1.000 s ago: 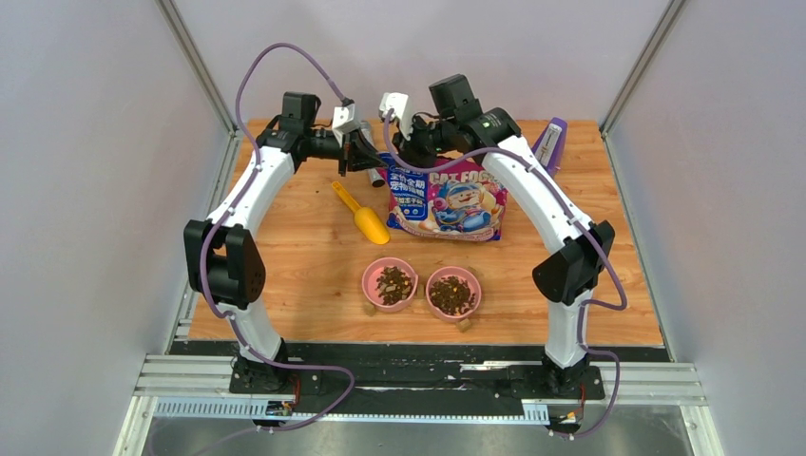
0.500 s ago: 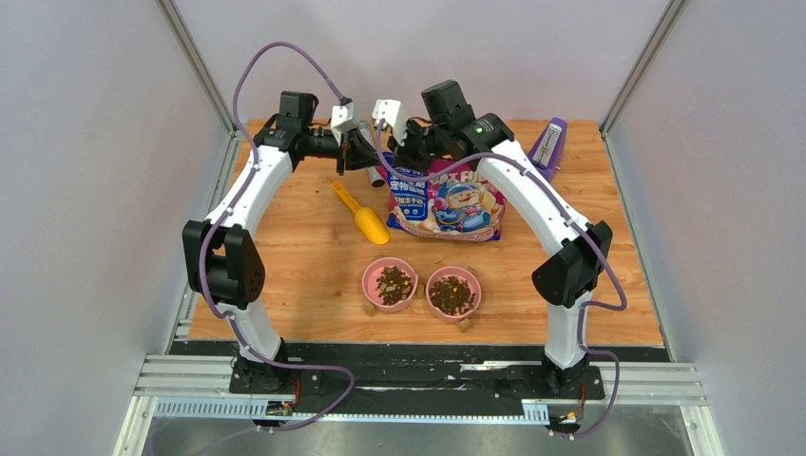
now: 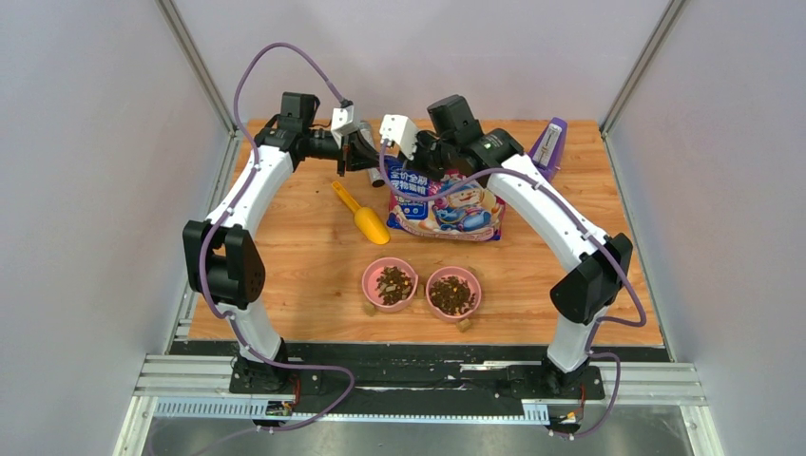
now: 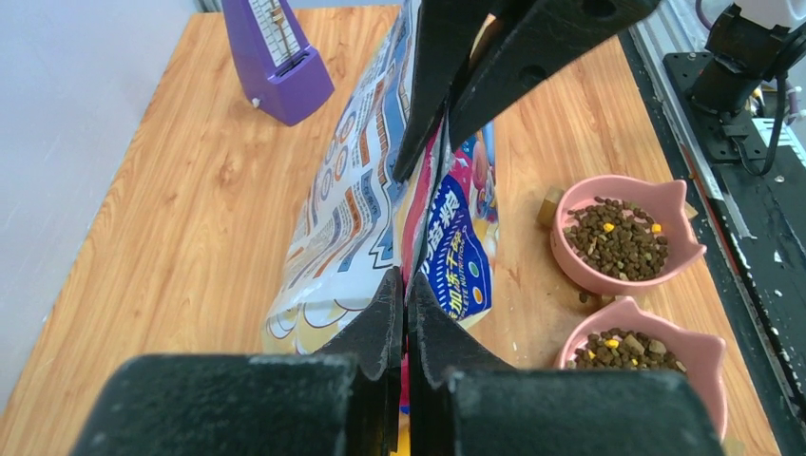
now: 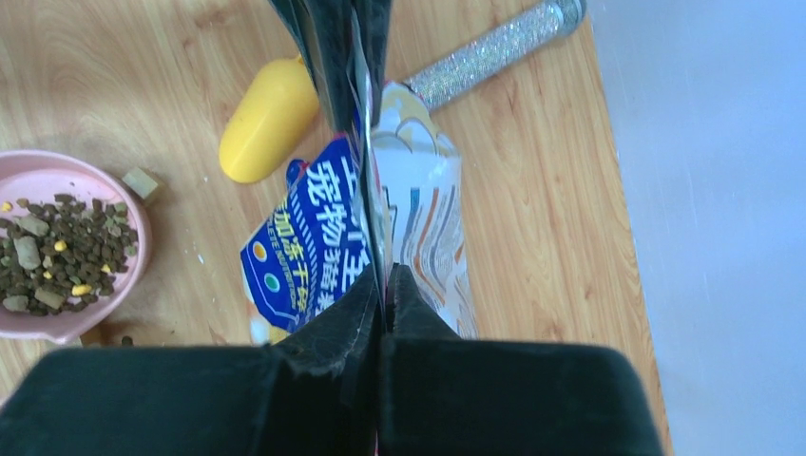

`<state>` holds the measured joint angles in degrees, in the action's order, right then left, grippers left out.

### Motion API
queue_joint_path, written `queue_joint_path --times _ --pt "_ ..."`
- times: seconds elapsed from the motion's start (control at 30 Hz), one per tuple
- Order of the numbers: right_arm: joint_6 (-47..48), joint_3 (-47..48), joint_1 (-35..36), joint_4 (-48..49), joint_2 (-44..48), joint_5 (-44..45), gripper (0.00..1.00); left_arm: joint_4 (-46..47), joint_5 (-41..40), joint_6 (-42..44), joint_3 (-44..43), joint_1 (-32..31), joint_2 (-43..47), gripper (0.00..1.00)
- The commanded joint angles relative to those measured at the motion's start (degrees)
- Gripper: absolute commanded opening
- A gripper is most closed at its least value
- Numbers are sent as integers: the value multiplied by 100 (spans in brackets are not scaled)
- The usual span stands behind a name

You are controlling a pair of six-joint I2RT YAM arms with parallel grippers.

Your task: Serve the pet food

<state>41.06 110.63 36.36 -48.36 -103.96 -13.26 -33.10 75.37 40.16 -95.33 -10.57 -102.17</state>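
Left claw: pressed together on the top edge of the cat-food bag, with a thin fold of the foil between my fingers.
Right claw: closed flat on that same edge, just beside my left one; the two face each other along the seam.
Pet food: loose brown heaps with a few yellow bits, sitting in the two pink bowls at the near side of the table, well apart from both claws.
Step in hand: I judge the serving itself done, since both bowls hold a good heap. What I have hold of now looks like closing the bag's mouth.
Next move: it calls for pinching along the seam with the edge held level, so nothing spills. After that I would lower the bag and let go, clear of the yellow scoop and the bowls.
Food's heading: a heap points nowhere. The two heaps sit side by side, and their line runs left to right along the near edge.
Bag's axis: the pinched edge runs left to right between my claws. The printed face is turned toward the bowls and the body slopes down to the near side.
Unclear: whether the mouth is sealed, and how much of the bag rests on the wood.
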Motion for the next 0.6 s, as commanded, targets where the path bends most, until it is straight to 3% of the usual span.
queue_joint_path --times 0.0,0.57 --pt "-29 -279 -599 -1090 479 1170 0 -54 -126 193 -293 392 234 0" --pt "-394 -1177 -2168 -1466 1447 852 0 -45 -185 167 -308 484 215 0"
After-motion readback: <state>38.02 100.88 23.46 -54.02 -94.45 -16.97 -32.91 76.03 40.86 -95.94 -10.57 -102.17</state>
